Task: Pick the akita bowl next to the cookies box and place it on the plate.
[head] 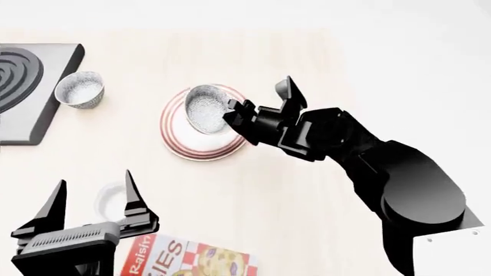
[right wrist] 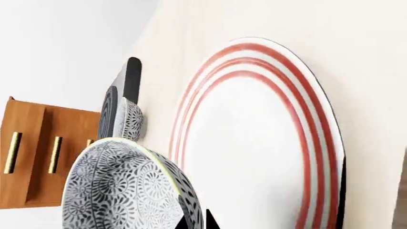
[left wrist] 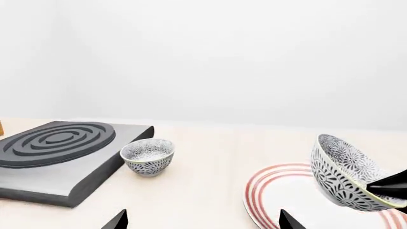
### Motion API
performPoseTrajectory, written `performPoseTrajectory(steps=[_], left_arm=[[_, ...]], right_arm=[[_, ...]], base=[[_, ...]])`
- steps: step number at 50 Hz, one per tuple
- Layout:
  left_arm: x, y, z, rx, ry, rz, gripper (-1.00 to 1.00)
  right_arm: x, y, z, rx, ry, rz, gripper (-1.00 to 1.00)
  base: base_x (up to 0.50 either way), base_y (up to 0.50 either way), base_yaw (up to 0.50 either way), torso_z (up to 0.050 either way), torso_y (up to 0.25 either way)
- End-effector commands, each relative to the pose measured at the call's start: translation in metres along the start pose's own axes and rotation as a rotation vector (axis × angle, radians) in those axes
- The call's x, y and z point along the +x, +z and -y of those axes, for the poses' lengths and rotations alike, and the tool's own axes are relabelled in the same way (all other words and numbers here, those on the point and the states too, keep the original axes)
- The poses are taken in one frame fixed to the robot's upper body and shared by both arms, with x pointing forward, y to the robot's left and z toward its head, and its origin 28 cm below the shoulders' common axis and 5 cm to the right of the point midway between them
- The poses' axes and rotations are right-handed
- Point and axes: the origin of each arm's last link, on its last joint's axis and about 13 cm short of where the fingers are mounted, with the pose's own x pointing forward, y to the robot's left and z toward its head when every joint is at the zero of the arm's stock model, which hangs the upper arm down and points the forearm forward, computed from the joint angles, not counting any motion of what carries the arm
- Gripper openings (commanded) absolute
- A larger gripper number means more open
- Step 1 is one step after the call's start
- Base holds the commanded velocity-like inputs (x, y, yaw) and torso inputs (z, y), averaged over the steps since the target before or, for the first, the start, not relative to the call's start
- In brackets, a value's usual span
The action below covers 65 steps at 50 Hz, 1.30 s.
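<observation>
My right gripper (head: 234, 115) is shut on the rim of the akita bowl (head: 206, 108), a small white bowl with fine dark patterning. It holds the bowl tilted above the plate (head: 184, 146), a white plate with red rings. From the right wrist, the bowl (right wrist: 121, 186) hangs beside the plate (right wrist: 254, 143), its wall pinched between the fingers of the right gripper (right wrist: 194, 220). The left wrist view shows the bowl (left wrist: 343, 174) over the plate (left wrist: 279, 191). The cookies box (head: 192, 259) lies at the near edge. My left gripper (head: 94, 181) stands open and empty near it.
A second patterned bowl (head: 79, 89) sits beside a dark grey stove slab (head: 23, 86) at the far left. A plain white cup (head: 114, 201) stands by the left gripper's fingers. A wooden cabinet (right wrist: 38, 152) shows behind the table.
</observation>
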Motion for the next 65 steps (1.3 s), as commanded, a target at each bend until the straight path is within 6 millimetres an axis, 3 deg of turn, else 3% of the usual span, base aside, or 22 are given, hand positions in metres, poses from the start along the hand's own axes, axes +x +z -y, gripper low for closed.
performPoseTrajectory(steps=[1, 11, 21, 22, 36, 37, 39, 54, 56, 57, 58, 60, 62, 63, 65], left_arm=[[-0.003, 0.002, 0.000, -0.010, -0.011, 0.004, 1.00], [-0.006, -0.001, 0.000, -0.019, -0.021, -0.015, 1.00], [-0.009, 0.000, 0.002, -0.027, -0.002, -0.016, 1.00], [-0.009, 0.000, 0.002, -0.026, 0.002, -0.016, 1.00], [-0.014, 0.000, 0.008, -0.025, -0.001, -0.017, 1.00], [-0.014, 0.000, 0.008, -0.024, -0.006, -0.017, 1.00], [-0.014, -0.001, 0.008, -0.024, -0.011, -0.019, 1.00], [-0.008, 0.006, 0.009, 0.006, -0.063, 0.006, 1.00], [-0.006, 0.008, 0.008, 0.005, -0.075, 0.015, 1.00], [-0.005, 0.009, 0.008, 0.001, -0.079, 0.019, 1.00], [-0.003, 0.010, 0.008, -0.001, -0.085, 0.021, 1.00], [-0.001, 0.010, 0.008, 0.002, -0.094, 0.023, 1.00], [0.001, 0.010, 0.008, 0.003, -0.101, 0.026, 1.00], [0.003, 0.010, 0.008, 0.004, -0.107, 0.029, 1.00], [0.006, 0.010, 0.008, 0.004, -0.112, 0.029, 1.00]], right_arm=[[0.008, -0.003, -0.010, 0.039, 0.038, 0.025, -1.00], [0.009, 0.002, -0.015, 0.016, -0.067, 0.058, -1.00], [0.009, 0.002, -0.015, 0.016, -0.067, 0.058, -1.00], [0.009, 0.002, -0.015, 0.016, -0.067, 0.058, 1.00], [0.009, 0.002, -0.015, 0.016, -0.067, 0.058, 1.00], [0.007, 0.004, -0.016, -0.117, -0.139, 0.019, 1.00], [0.006, 0.007, -0.014, -0.189, -0.151, 0.004, 1.00], [-0.003, 0.021, -0.008, -0.355, -0.155, 0.005, 1.00], [-0.010, 0.025, -0.004, -0.414, -0.151, 0.019, 1.00], [-0.028, 0.036, 0.002, -0.429, -0.208, 0.105, 1.00], [-0.058, 0.053, 0.013, -0.468, -0.306, 0.235, 1.00], [-0.067, 0.031, 0.005, -0.510, -0.258, 0.193, 1.00], [-0.075, -0.004, -0.012, -0.541, -0.156, 0.107, 1.00], [-0.088, -0.016, -0.016, -0.571, -0.137, 0.113, 1.00], [-0.102, -0.023, -0.020, -0.590, -0.132, 0.139, 1.00]], base=[[0.00, 0.00, 0.00, 0.016, -0.234], [0.00, 0.00, 0.00, 0.005, -0.055], [0.00, 0.00, 0.00, 0.000, 0.000], [0.00, 0.00, 0.00, 0.000, 0.000], [0.00, 0.00, 0.00, 0.000, 0.000], [0.00, 0.00, 0.00, 0.000, 0.000], [0.00, 0.00, 0.00, 0.000, 0.000], [0.00, 0.00, 0.00, 0.000, 0.000], [0.00, 0.00, 0.00, 0.000, 0.000], [0.00, 0.00, 0.00, 0.000, 0.000], [0.00, 0.00, 0.00, 0.000, 0.000], [0.00, 0.00, 0.00, 0.000, 0.000], [0.00, 0.00, 0.00, 0.000, 0.000], [0.00, 0.00, 0.00, 0.000, 0.000], [0.00, 0.00, 0.00, 0.000, 0.000]])
